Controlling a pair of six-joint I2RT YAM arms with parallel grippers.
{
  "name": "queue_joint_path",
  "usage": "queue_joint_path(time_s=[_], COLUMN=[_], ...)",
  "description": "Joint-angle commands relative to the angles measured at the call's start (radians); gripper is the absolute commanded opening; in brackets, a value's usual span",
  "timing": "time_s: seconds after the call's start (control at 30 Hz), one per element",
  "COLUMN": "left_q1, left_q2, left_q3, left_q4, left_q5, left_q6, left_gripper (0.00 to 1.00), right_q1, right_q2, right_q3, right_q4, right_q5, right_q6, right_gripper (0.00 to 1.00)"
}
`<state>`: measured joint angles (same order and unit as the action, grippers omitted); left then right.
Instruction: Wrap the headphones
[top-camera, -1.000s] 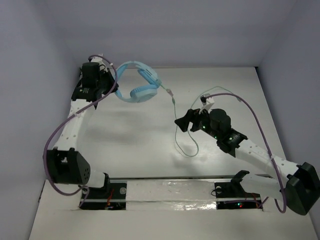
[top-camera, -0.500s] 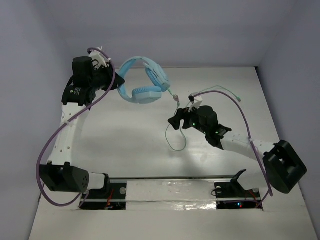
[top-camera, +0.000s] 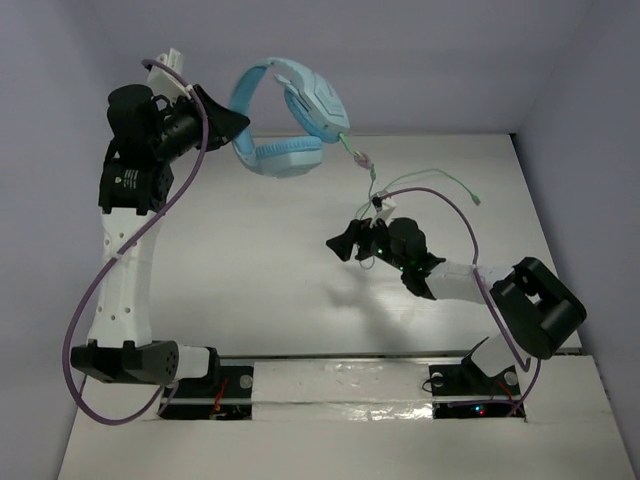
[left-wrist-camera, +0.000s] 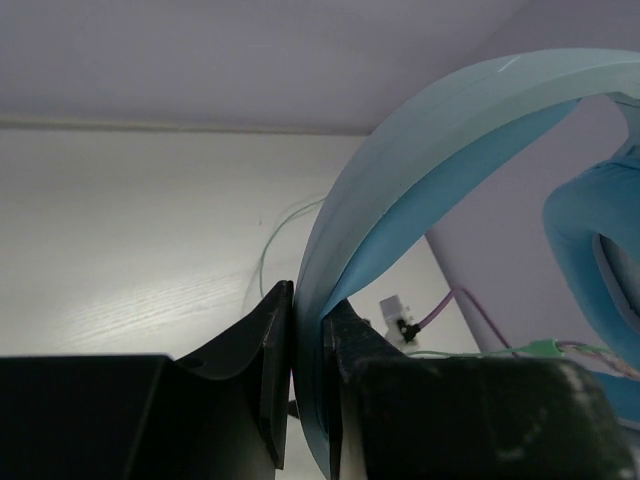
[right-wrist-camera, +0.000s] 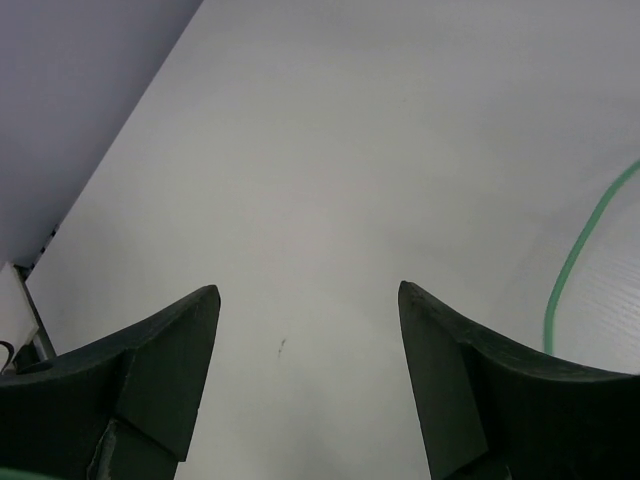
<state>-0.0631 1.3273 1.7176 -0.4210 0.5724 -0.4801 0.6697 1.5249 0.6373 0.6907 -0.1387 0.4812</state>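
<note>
The headphones (top-camera: 290, 152) have risen higher, left fingers (left-wrist-camera: 262, 390) clamping the headband (left-wrist-camera: 430, 170); right fingers (right-wrist-camera: 150, 380) gape empty, shifted leftward.

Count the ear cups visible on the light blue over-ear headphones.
2. On the light blue headphones, one angular ear cup sits uppermost by the thin pale-green cable; the other lies just below it. Neither is hidden.

Robot lab test cell.
Bare white table (top-camera: 260, 260), plain pale walls (top-camera: 400, 60) boxing it in, two white robot arms (top-camera: 125, 265) bolted at near edge, purple cables (top-camera: 430, 189) trailing.
</note>
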Motion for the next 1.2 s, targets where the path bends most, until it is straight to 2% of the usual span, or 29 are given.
queue_joint_path(time_s=[0.0, 0.07, 0.17, 0.23, 0.37, 0.47, 0.6, 0.7, 0.8, 0.83, 0.93, 1.0, 1.03, 1.1, 1.13, 1.17], left_q1=[0.020, 0.032, 0.032, 0.054, 0.089, 0.115, 0.134, 0.167, 0.177, 0.177, 0.177, 0.186, 0.196, 0.207, 0.207, 0.207], left_q2=[-0.005, 0.012, 0.024, 0.038, 0.094, 0.105, 0.082, 0.046, 0.033, 0.035, 0.036, 0.046, 0.053, 0.058, 0.058, 0.059], left_q3=[0.114, 0.122, 0.149, 0.189, 0.296, 0.297, 0.234, 0.166, 0.174, 0.209, 0.234, 0.250, 0.275, 0.290, 0.298, 0.298], left_q4=[0.097, 0.123, 0.128, 0.108, 0.076, 0.100, 0.125, 0.183, 0.257, 0.257, 0.278, 0.275, 0.272, 0.271, 0.281, 0.290], left_q5=[0.053, 0.090, 0.075, 0.076, 0.090, 0.110, 0.123, 0.128, 0.173, 0.173, 0.176, 0.190, 0.195, 0.199, 0.199, 0.205], left_q6=[-0.107, -0.144, -0.155, -0.155, -0.160, -0.184, -0.183, -0.218, -0.281, -0.284, -0.310, -0.314, -0.318, -0.322, -0.331, -0.339], left_gripper=[0.00, 0.00, 0.00, 0.00, 0.00, 0.00, 0.00, 0.00, 0.00, 0.00, 0.00, 0.00, 0.00, 0.00, 0.00, 0.00], right_q1=[0.005, 0.005, 0.005, 0.005, 0.005, 0.005, 0.005, 0.005, 0.005, 0.005, 0.005, 0.005, 0.005, 0.005, 0.005, 0.005], right_q2=[-0.041, -0.043, -0.026, -0.046, -0.136, -0.213, -0.311, -0.364, -0.333, -0.275, -0.221, -0.239, -0.253, -0.270, -0.269, -0.264], right_q3=[-0.039, -0.047, -0.039, -0.063, -0.125, -0.122, -0.091, -0.045, -0.002, 0.015, 0.067, 0.016, 0.001, -0.028, -0.037, -0.054], right_q4=[0.141, 0.144, 0.126, 0.142, 0.126, 0.077, -0.006, -0.042, -0.068, -0.080, -0.123, -0.079, -0.083, -0.120, -0.125, -0.079], right_q5=[-0.006, -0.006, -0.033, -0.036, -0.021, -0.027, -0.122, -0.127, -0.086, -0.078, -0.127, -0.104, -0.032, 0.080, 0.185, 0.200], right_q6=[0.025, 0.027, 0.037, 0.057, 0.059, 0.028, -0.027, -0.078, -0.150, -0.165, -0.220, -0.259, -0.277, -0.322, -0.322, -0.308], right_gripper=[0.78, 0.78, 0.67, 0.67, 0.79, 0.83, 0.87, 0.92, 0.91, 0.91, 0.86, 0.73, 0.68, 0.53, 0.47, 0.46])
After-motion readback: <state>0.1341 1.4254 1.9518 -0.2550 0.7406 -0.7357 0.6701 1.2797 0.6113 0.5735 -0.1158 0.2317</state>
